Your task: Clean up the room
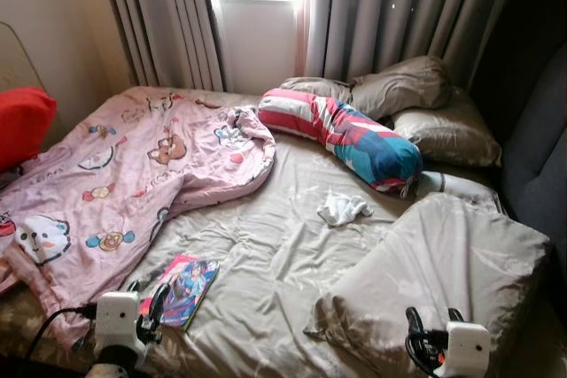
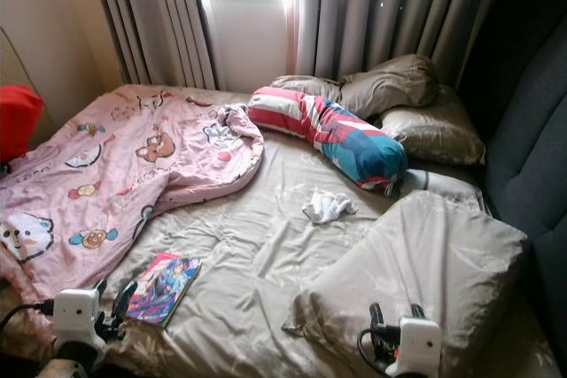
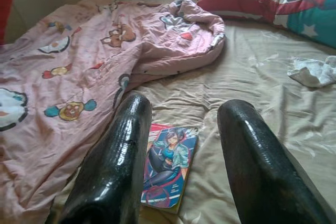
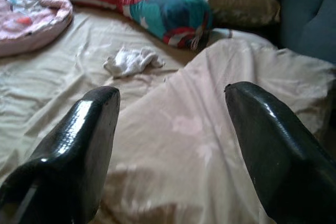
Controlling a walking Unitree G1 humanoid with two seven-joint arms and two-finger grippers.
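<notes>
The book (image 1: 182, 289) lies just ahead of the left hand (image 3: 178, 156), long axis toward 1 o'clock; both hands, right (image 4: 173, 145) included, gape empty.

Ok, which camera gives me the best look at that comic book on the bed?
The left wrist view: the comic book lies close up between the left gripper's open fingers, cover art readable. Both eye views show it small, near the pink blanket.
</notes>
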